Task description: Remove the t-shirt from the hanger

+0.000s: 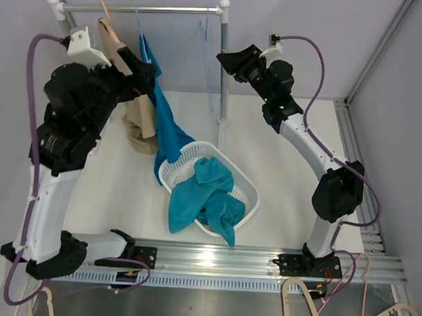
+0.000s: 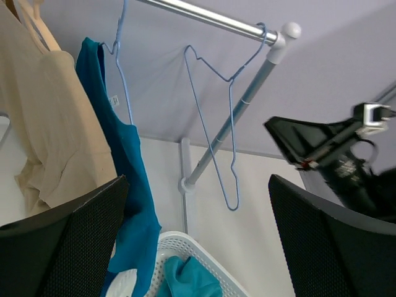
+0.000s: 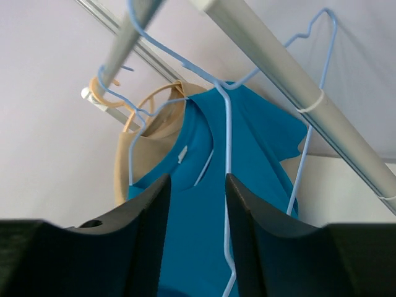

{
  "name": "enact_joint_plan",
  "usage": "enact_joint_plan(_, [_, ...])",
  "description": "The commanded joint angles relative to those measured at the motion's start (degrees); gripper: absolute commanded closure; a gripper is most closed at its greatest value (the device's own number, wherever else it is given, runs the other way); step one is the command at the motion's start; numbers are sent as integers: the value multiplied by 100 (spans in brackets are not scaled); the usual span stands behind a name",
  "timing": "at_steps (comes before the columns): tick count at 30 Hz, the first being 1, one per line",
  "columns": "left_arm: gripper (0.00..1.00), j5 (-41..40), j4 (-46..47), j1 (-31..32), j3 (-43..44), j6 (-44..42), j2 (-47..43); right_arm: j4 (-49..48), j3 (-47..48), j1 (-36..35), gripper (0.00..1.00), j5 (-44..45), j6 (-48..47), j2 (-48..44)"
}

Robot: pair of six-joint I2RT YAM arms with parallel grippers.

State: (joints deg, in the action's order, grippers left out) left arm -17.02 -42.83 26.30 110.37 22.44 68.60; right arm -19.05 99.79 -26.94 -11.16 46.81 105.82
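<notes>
Overhead view of two robot arms at a white worktop [image 1: 287, 154] with a clothes rail [image 1: 140, 9] across the back. The teal t-shirt [image 1: 167, 125] to be removed is not yet off: it hangs from a blue wire hanger [image 2: 124, 86] near the middle of the rail, and its hem trails down to the rim of a white mesh basket [image 1: 181, 167] on the worktop. The left gripper [image 1: 143, 71] sits just beside the shirt's upper part with its fingers spread wide, holding nothing. The right gripper [image 3: 198, 182] is raised near the rail's right post, fingers apart. A strand of a second blue wire hanger [image 2: 234, 142] hangs beyond the fingertips. That second hanger is bare, and teal cloth [image 1: 210, 192] lies heaped in the basket, spilling over its near edge. So one garment seems to be off its hanger and dropped, while slipping the hanging shirt free and setting it down appears to remain. Counted: two arms, each with one gripper. There are three hangers, two of blue wire and one wooden hanger [image 3: 148, 96]. Two garments are on the rail, the teal shirt and a beige garment [image 2: 43, 124] on the wooden hanger. There is one basket, and whether its teal heap is one piece or more cannot be told.
</notes>
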Motion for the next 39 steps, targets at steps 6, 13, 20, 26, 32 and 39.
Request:
enact_joint_plan(6, [1, 261, 82, -424, 511, -335, 1197, 540, -196, -224, 32, 1033, -971, -1142])
enact_joint_plan(13, [0, -284, 55, -565, 1048, -389, 1868, 525, -1461, -303, 30, 1757, -1560, -2610])
enact_joint_plan(20, [1, -250, -164, -933, 2232, -451, 2728, 920, -2024, -233, 27, 1889, -1692, -3629])
enact_joint_plan(26, [5, -74, 143, -1136, 2392, -451, 3133, 1333, -2243, -171, 28, 1898, -1684, -4025])
enact_joint_plan(32, [18, 268, 292, -1426, 2428, -354, 3467, 1333, -2719, -110, 28, 1977, -1657, -4693])
enact_joint_plan(39, [28, 50, 942, -1479, 2437, -529, 3740, 1491, -2833, -22, 28, 2021, -1798, -4878])
